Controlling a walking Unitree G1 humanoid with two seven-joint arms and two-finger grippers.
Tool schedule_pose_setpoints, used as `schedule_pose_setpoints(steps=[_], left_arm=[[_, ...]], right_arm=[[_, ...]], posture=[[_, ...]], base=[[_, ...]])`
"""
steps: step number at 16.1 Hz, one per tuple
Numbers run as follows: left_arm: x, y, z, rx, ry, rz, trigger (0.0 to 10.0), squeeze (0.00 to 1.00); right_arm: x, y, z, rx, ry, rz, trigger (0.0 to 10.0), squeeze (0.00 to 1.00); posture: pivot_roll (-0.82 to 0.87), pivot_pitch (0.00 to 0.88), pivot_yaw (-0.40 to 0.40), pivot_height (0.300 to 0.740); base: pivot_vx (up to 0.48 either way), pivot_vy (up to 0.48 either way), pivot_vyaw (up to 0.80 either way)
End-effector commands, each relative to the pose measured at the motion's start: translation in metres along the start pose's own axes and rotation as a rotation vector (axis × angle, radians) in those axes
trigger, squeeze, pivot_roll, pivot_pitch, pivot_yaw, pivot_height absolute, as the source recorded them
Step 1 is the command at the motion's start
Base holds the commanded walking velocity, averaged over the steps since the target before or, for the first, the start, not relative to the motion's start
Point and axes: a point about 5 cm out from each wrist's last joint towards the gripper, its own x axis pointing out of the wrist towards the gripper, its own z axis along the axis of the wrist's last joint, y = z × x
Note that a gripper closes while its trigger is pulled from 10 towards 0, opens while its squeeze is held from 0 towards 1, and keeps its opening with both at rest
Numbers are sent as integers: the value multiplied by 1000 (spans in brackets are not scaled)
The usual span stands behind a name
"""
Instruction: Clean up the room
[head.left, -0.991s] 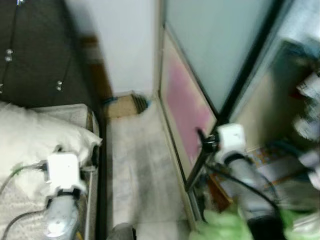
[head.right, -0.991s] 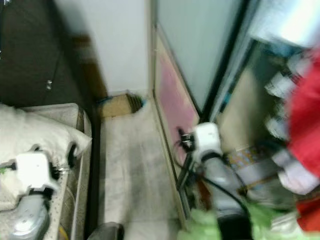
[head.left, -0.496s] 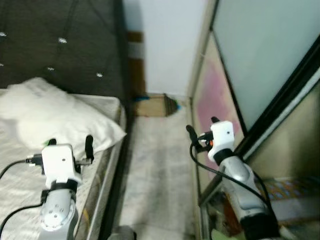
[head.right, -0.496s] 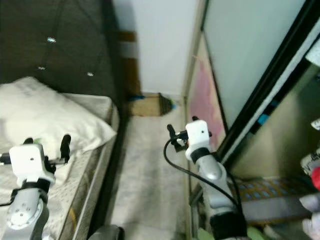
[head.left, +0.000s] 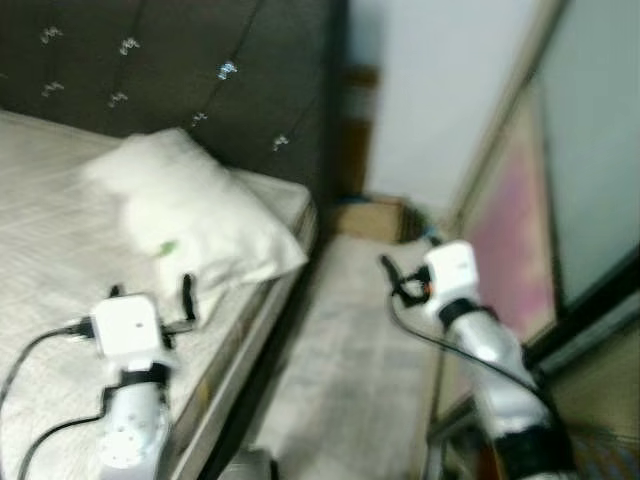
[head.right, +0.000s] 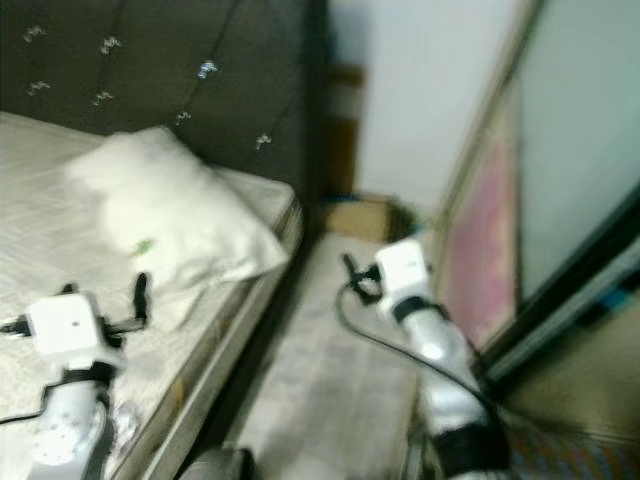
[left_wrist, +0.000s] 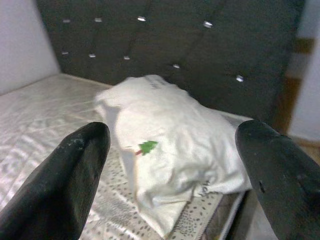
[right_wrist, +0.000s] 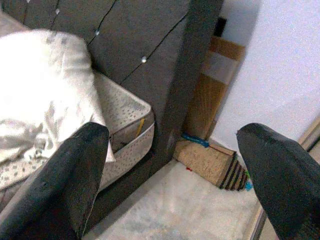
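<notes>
Searching for sth to tidy: left gripper (left_wrist: 165, 165) is hovering over bed (head.left: 60, 200) facing pillow (left_wrist: 170, 145), right gripper (right_wrist: 170, 170) over floor (head.left: 350, 350); both jaws apart, empty. Next: probably reaching for pillow.

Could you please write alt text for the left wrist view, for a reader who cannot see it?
A white pillow with a small green tree mark lies on a pale mattress against a dark tufted headboard. The left gripper is open and empty, its two black fingers framing the pillow from a distance.
</notes>
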Motion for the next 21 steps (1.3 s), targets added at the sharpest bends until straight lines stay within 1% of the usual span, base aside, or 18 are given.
schedule_pose_setpoints(steps=[1,2,7,9,13,18,21], left_arm=[[0,6,0,-3,1,28,10000,0],[0,6,0,7,-4,26,10000,0],[-2,7,-4,-28,42,68,10000,0],[-1,7,-4,-9,28,45,10000,0],[0,8,-5,-22,38,52,10000,0],[2,4,-4,-51,26,25,10000,0],[3,4,-3,-55,27,18,10000,0]], right_arm=[[4,4,5,11,-15,20,10000,0],[5,4,5,11,-15,23,10000,0],[7,5,6,7,-19,41,10000,0],[8,6,6,5,-21,49,10000,0],[9,7,7,-2,-23,55,10000,0],[12,8,7,-4,-26,70,10000,0],[14,9,9,-8,-33,79,10000,0]], posture=[[32,36,-60,740],[32,36,-61,740],[30,32,-64,740],[29,31,-65,740],[33,24,-67,740],[32,16,-69,740],[31,28,-70,740]], base=[[0,0,800],[0,0,800],[0,0,800],[0,0,800],[0,0,800],[0,0,800],[0,0,800]])
